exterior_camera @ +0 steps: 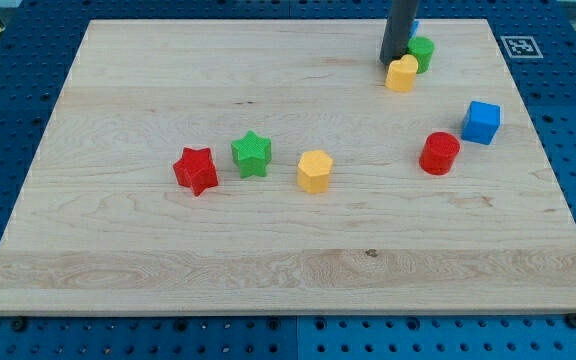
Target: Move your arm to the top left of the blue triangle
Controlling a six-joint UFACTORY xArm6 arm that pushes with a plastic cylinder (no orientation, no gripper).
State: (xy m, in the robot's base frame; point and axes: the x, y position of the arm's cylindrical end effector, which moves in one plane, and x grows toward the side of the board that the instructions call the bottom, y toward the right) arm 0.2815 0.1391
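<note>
The dark rod is seen coming down at the far right of the wooden board (118,80), and my tip (396,62) is placed at the far edge of a yellow block (402,73), touching it or just beside it. As a plain rod, the tool has nothing to spread or press together, and nothing is pinched by it.

The blue triangle (415,28) is mostly hidden behind the rod; only a blue sliver is shown just right of it, so its shape cannot be confirmed. A green block (422,52) is set just right of the tip, against the yellow block.

Nearer, at the right, a blue cube (482,122) and a red cylinder (439,153) are found close together. At mid-board, a red star (196,169), a green star (252,153) and a yellow hexagonal block (314,171) are lined up from left to right.
</note>
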